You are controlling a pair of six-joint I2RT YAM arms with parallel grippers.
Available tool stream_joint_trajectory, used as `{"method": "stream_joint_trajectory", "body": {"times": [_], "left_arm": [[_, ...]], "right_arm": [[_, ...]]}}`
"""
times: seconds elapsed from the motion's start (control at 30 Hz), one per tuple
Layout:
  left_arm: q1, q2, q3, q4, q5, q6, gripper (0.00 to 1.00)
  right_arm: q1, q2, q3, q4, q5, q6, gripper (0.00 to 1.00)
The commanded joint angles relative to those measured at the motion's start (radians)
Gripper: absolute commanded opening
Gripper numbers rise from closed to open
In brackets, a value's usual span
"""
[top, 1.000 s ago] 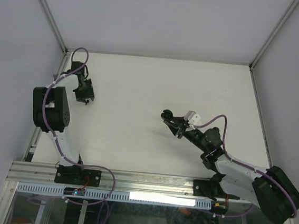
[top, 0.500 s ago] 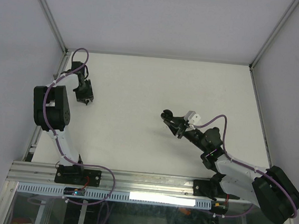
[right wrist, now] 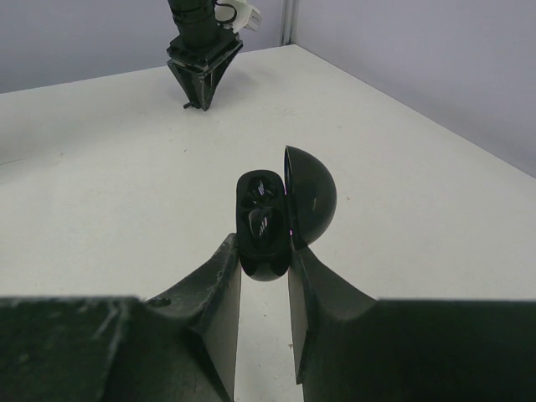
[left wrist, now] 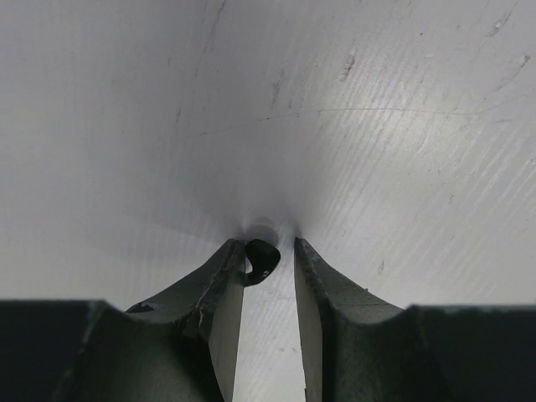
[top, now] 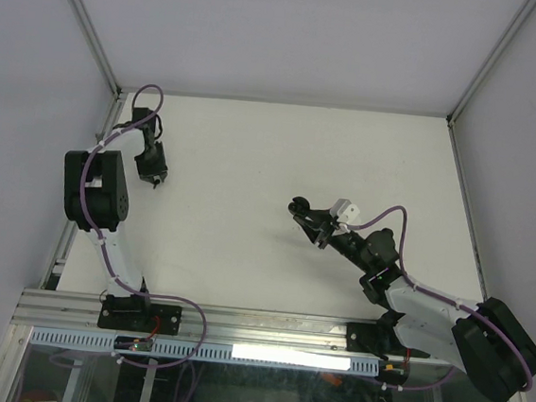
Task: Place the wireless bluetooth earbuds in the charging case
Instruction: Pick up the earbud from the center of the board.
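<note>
A small black earbud [left wrist: 262,258] lies on the white table between the tips of my left gripper [left wrist: 268,244]. It rests against the left finger [left wrist: 224,276], and a gap separates it from the right finger, so the jaws stand narrowly open around it. From above, that gripper [top: 157,181] points down at the table's far left; the earbud shows as a small dark spot at its fingertips. My right gripper [right wrist: 264,244] is shut on the black charging case [right wrist: 266,219], whose lid [right wrist: 311,197] hangs open to the right. The case [top: 299,207] is held above mid-table.
Grey enclosure walls [top: 29,121] border the white table [top: 254,152] on the left, back and right. An aluminium rail [top: 237,323] carrying both arm bases runs along the near edge. In the right wrist view, the left arm's gripper [right wrist: 201,67] stands at the far side.
The left gripper's jaws have narrowed around the black earbud, and that arm has shifted slightly. The right arm and the case have not moved.
</note>
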Motion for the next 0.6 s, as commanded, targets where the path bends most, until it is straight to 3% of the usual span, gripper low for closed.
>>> {"method": "stream_joint_trajectory", "body": {"times": [0.0, 0.3, 0.57], "left_arm": [[-0.033, 0.038, 0.025, -0.034, -0.033, 0.028, 0.29], [-0.04, 0.052, 0.021, -0.058, -0.02, 0.017, 0.17], [-0.073, -0.02, -0.028, -0.061, 0.081, -0.035, 0.11]], "right_arm": [[-0.004, -0.004, 0.016, 0.036, 0.002, -0.019, 0.0], [-0.004, -0.009, 0.016, 0.03, 0.001, -0.021, 0.0], [-0.003, -0.011, 0.02, 0.025, -0.013, -0.022, 0.0]]}}
